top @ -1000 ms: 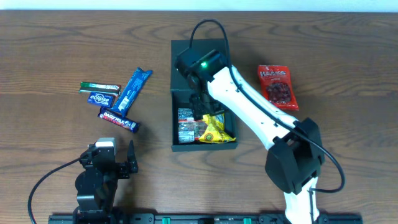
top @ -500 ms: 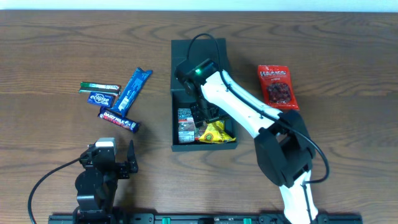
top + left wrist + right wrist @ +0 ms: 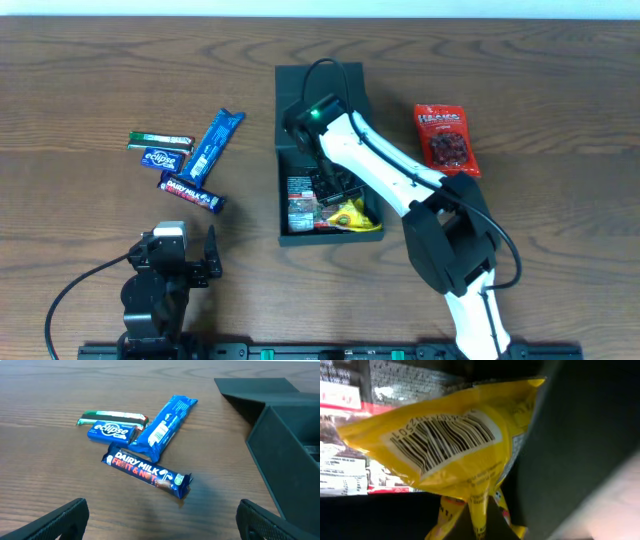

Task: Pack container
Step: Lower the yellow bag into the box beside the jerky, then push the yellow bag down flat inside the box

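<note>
Though unseen overhead, barcode (image 3: 440, 440) marks yellow packet (image 3: 475, 477); right jaws closed, left jaws wide.

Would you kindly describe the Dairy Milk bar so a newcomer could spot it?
Left of the dark container, four snack bars lie clustered. The Dairy Milk bar is the one nearest the left gripper; unlike its blue and green neighbours, its wrapper shows red lettering.
</note>
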